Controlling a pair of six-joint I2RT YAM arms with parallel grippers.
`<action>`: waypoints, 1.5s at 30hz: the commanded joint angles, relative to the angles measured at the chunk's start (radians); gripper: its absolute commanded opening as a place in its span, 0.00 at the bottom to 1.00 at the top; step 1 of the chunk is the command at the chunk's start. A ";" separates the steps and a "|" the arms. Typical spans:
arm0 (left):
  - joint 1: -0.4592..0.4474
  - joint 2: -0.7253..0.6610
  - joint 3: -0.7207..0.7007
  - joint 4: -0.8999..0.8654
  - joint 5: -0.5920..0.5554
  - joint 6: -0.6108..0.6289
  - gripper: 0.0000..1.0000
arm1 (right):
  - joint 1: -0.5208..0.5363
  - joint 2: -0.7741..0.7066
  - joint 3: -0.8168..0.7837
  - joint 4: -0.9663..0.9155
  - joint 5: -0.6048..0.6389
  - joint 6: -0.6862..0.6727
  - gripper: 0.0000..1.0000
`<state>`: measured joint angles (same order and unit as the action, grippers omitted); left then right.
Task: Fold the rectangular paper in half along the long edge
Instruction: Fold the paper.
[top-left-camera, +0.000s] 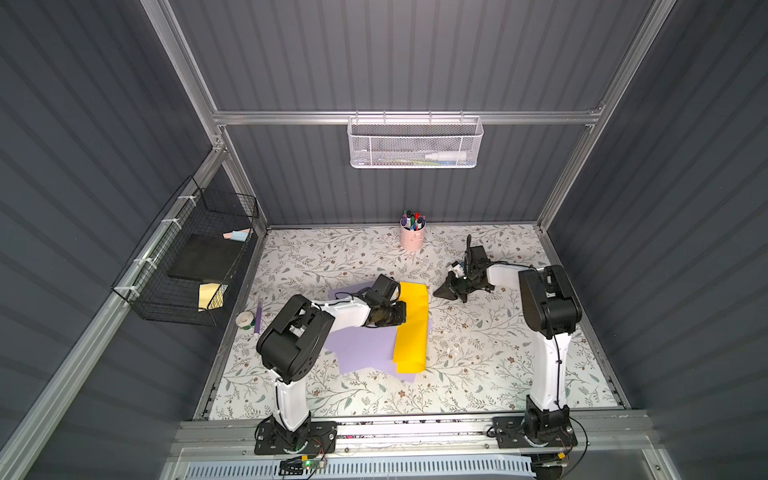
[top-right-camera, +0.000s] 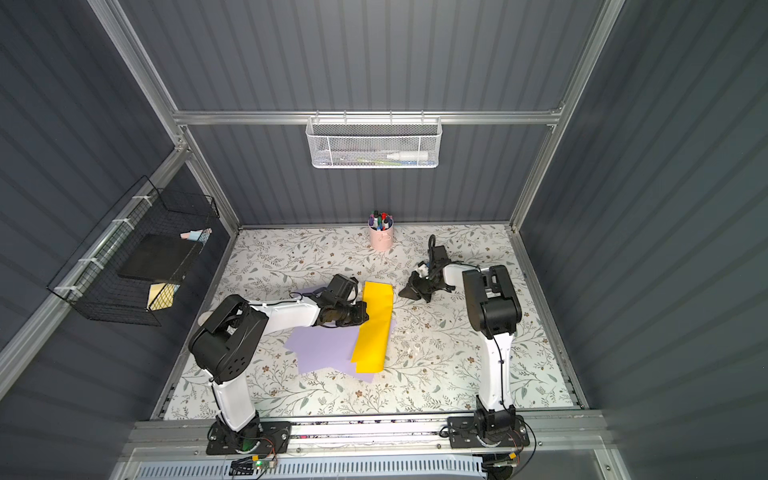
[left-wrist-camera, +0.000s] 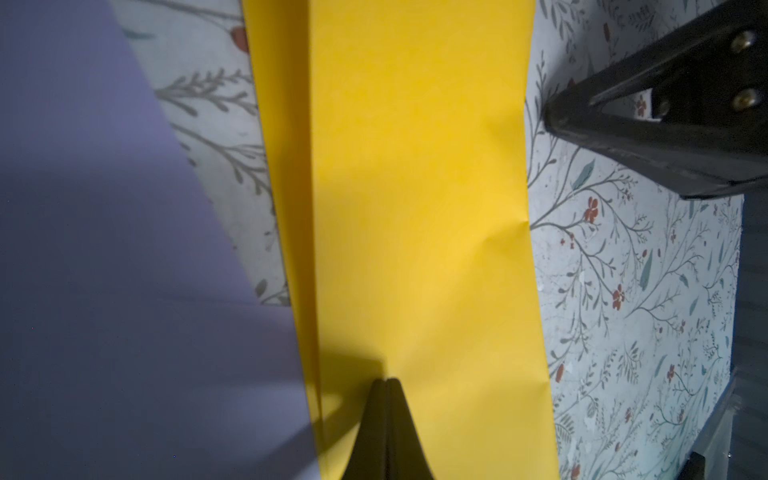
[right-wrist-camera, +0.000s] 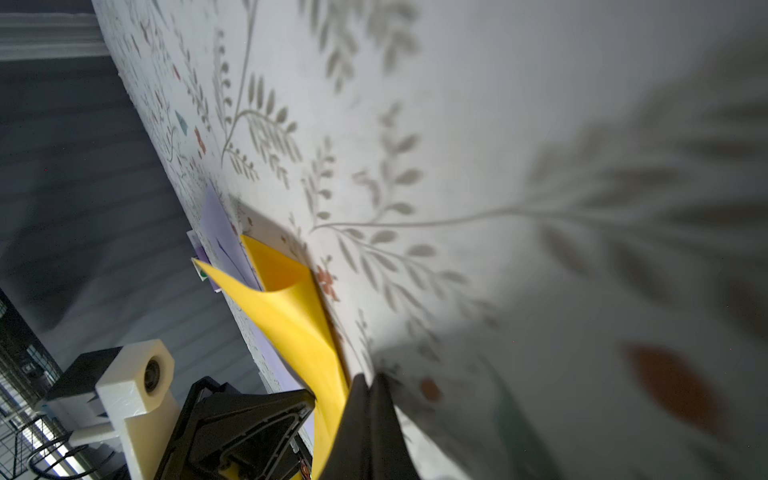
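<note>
Pressing down with jaws clenched, your left gripper (left-wrist-camera: 386, 384) pins the yellow paper (top-left-camera: 413, 328), lying folded lengthwise over purple sheets (top-left-camera: 365, 345) mid-table, probably to flatten its lifting flap; your right gripper (top-left-camera: 440, 291), also clenched, is moving just right of its far end.

In both top views the left arm (top-left-camera: 340, 311) covers part of the purple sheets (top-left-camera: 365, 345) and the yellow paper (top-left-camera: 413, 332); contents of the white basket (top-left-camera: 361, 141) are too small to tell
</note>
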<state>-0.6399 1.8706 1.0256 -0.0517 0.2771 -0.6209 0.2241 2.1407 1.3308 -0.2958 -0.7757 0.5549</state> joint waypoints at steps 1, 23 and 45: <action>-0.006 0.014 -0.036 -0.143 -0.031 0.013 0.00 | 0.016 -0.051 -0.003 -0.004 0.017 0.004 0.00; -0.006 0.009 -0.041 -0.144 -0.029 0.016 0.00 | 0.114 0.103 0.124 0.005 0.123 0.170 0.00; -0.006 0.013 -0.045 -0.150 -0.033 0.019 0.00 | 0.118 -0.123 -0.131 0.195 0.029 0.211 0.00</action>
<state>-0.6399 1.8606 1.0180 -0.0647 0.2771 -0.6205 0.3035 2.0209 1.2072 -0.1081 -0.7395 0.7567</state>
